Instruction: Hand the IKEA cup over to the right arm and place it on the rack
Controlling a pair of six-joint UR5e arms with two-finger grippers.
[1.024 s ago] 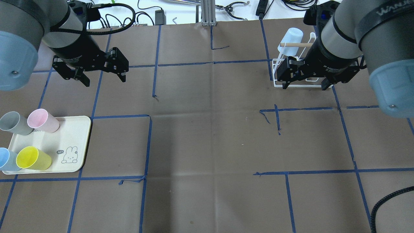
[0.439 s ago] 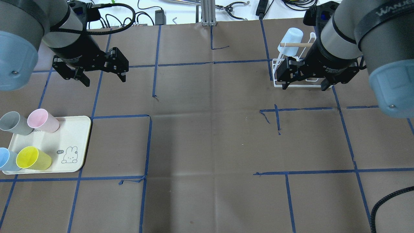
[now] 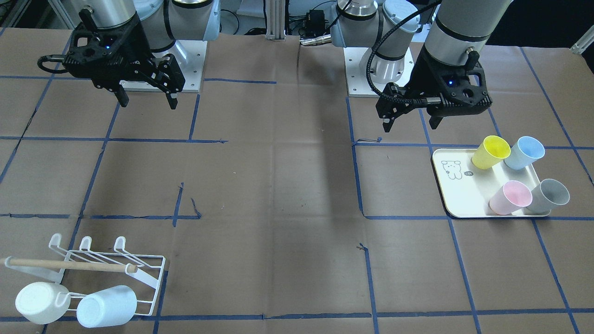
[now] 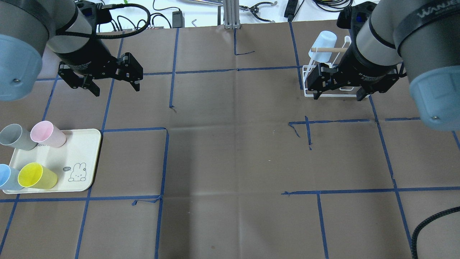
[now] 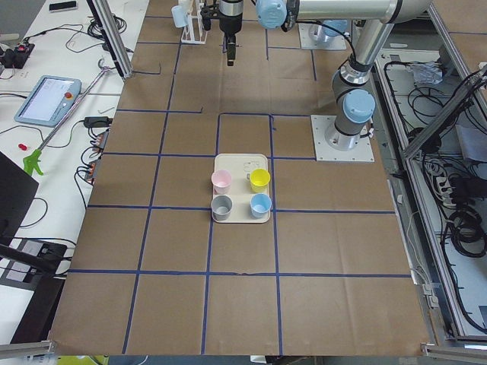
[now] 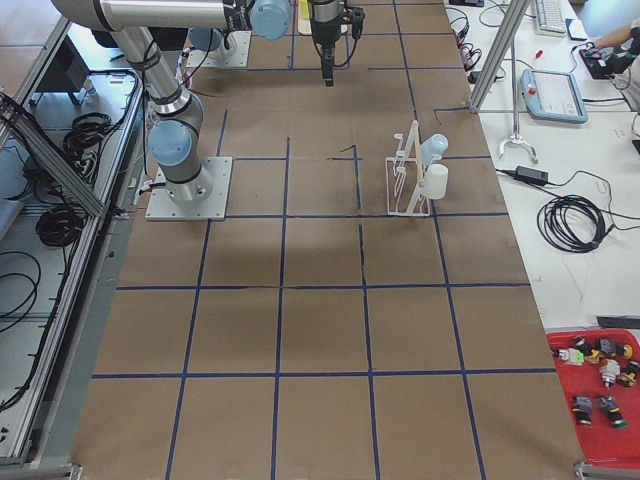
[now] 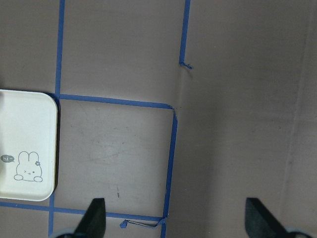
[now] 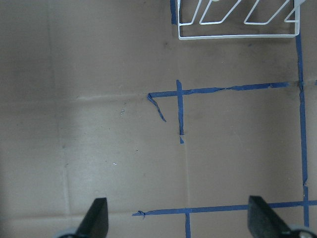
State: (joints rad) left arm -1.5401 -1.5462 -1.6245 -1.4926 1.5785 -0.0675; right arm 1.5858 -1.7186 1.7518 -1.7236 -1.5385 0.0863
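Observation:
Several cups stand upright on a cream tray [image 4: 72, 151]: yellow [image 4: 37, 176], pink [image 4: 47, 133], grey [image 4: 16, 136] and blue [image 4: 7, 177]. My left gripper [image 4: 116, 90] is open and empty, high above the table, beyond the tray. In the front view it [image 3: 410, 125] hangs just behind the tray [image 3: 464, 195]. The white wire rack [image 3: 106, 264] with a wooden dowel holds a white cup [image 3: 41, 302] and a pale blue cup [image 3: 106, 306]. My right gripper [image 4: 337, 96] is open and empty, held high in front of the rack [image 4: 305, 81].
Brown paper with blue tape lines covers the table. The left wrist view shows the tray's corner [image 7: 25, 144]; the right wrist view shows the rack's base [image 8: 237, 29]. Cables and tools lie past the far table edge [image 4: 258, 9].

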